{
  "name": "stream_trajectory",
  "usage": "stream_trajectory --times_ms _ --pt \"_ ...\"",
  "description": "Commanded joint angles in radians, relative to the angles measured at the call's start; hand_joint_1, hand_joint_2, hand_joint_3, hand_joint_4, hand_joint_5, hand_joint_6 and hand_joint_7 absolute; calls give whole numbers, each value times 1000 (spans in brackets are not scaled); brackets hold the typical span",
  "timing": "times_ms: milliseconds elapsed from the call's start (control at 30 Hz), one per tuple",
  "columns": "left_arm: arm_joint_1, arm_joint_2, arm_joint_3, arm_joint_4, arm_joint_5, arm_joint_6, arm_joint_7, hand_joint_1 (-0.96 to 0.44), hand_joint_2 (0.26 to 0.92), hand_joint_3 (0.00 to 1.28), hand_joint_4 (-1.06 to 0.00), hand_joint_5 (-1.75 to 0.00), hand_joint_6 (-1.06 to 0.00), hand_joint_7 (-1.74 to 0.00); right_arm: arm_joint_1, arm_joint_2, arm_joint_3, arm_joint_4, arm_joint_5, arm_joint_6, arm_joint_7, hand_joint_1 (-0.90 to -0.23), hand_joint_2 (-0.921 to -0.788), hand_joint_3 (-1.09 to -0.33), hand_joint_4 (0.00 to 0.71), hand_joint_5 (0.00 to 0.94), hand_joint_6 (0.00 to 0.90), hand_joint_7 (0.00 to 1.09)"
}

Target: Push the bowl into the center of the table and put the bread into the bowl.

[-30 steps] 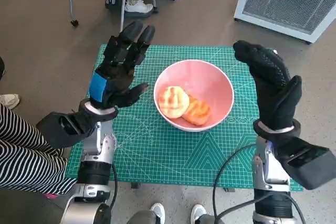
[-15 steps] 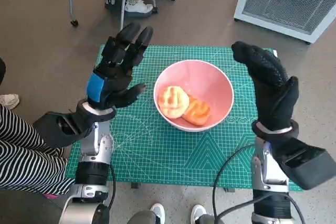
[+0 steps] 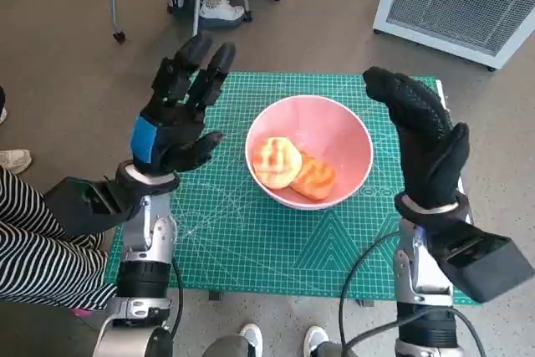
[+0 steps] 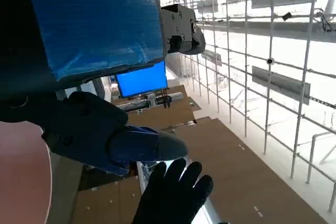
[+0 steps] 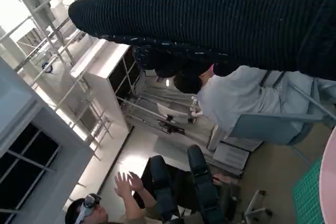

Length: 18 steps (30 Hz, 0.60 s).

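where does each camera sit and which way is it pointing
Head view: on the robot's head, looking steeply down at the green cutting mat and pink bowl; both forearms and raised hands show.
Left wrist view: behind the blue-taped left hand, aimed up at a room's grid frames; the right hand shows too.
Right wrist view: behind the black knitted glove, aimed across the room at people.
Shared: the head and left wrist views both show both hands.

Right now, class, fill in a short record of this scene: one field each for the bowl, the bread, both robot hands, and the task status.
bowl: pink bowl, near the middle of the green mat
bread: two browned pieces of bread inside the bowl
left robot hand: raised beside the bowl, fingers apart, holding nothing
right robot hand: raised on the bowl's other side, open, holding nothing
task status: looks done
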State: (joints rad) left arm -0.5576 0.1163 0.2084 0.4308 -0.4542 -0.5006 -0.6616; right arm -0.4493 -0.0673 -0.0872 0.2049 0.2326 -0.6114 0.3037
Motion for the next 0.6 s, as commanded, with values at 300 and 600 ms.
stream_trajectory --times_ms 300,600 --pt "15 10 13 -41 -34 30 -11 -542 921 273 -114 0 -35 -389 8 16 10 19 -9 -13 -9 -655 -921 -679 143 0 76 404" --pt "16 10 24 -32 -41 26 -21 -542 921 275 -108 0 -33 -381 -2 17 16 44 -2 -32 2 -656 -921 -679 143 0 76 404"
